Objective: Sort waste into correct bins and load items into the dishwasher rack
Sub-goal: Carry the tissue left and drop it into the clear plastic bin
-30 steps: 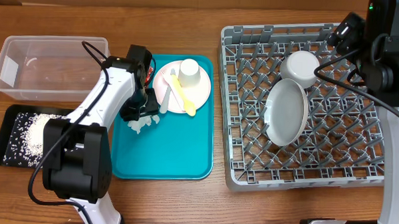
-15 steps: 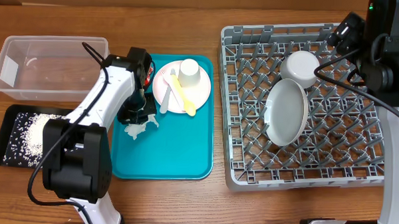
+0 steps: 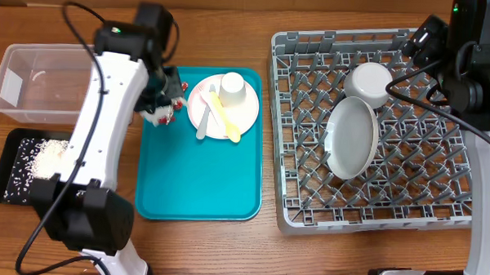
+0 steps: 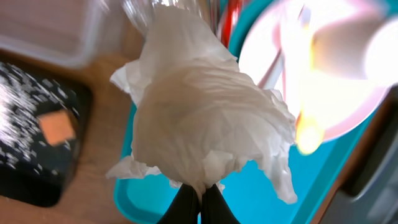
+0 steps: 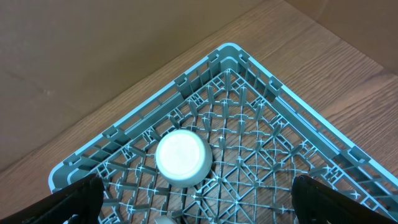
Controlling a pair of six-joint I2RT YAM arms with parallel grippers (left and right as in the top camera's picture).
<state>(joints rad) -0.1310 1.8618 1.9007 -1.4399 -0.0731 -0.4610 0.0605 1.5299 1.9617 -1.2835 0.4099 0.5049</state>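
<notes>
The left gripper point(image 4: 200, 202) has lifted the white napkin point(image 4: 205, 124) off the teal tray point(image 3: 198, 181), pinched tight, probably for the clear tub point(image 3: 59, 78). The right gripper point(image 5: 196, 199) is open.

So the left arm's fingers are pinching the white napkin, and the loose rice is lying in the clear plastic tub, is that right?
Not quite. The rice lies in the shallow black tray, not in the clear plastic tub; the overhead view shows this. The rest stands: the left arm's fingers are shut on the white napkin, as the left wrist view shows.
</notes>
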